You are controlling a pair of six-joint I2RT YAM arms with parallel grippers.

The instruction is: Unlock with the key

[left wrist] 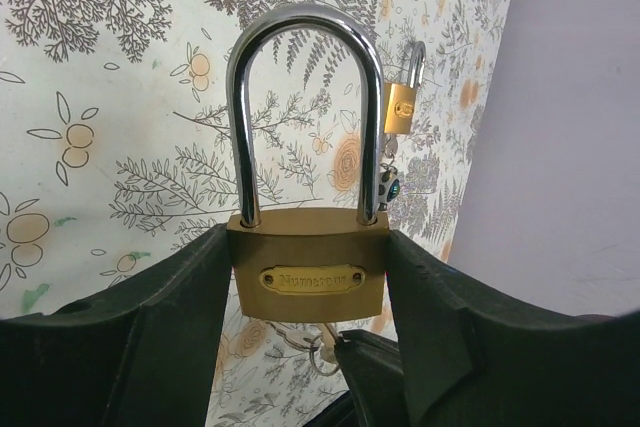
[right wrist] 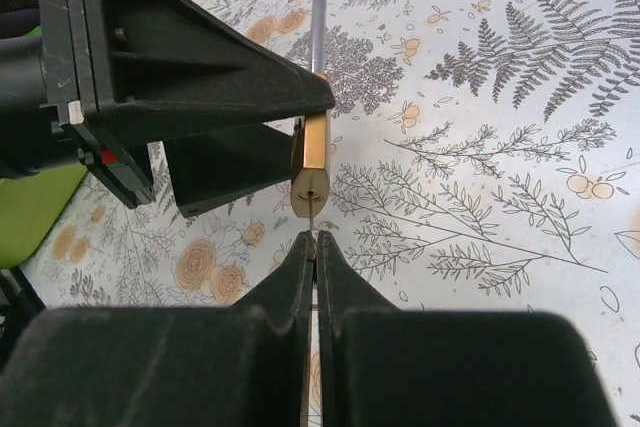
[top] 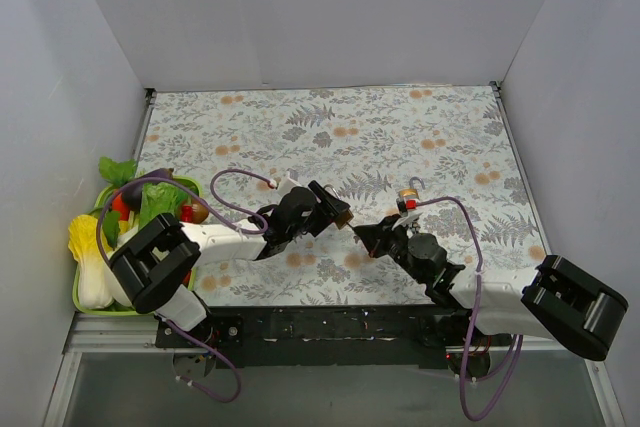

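My left gripper point(left wrist: 310, 277) is shut on a brass padlock point(left wrist: 308, 262) with a tall chrome shackle point(left wrist: 300, 97), which is closed. It holds the lock above the table; the lock also shows in the top view point(top: 343, 215). My right gripper point(right wrist: 315, 239) is shut on a thin key point(right wrist: 313, 219), whose blade tip enters the keyhole in the padlock's bottom face point(right wrist: 310, 187). In the left wrist view the key and its ring point(left wrist: 318, 345) hang just under the lock. In the top view my right gripper point(top: 366, 237) meets the lock from the right.
A second small brass padlock point(top: 407, 197) with keys lies on the floral tablecloth right of centre; it also shows in the left wrist view point(left wrist: 401, 102). A green tray point(top: 84, 299) with toy vegetables sits at the left edge. Walls enclose the table.
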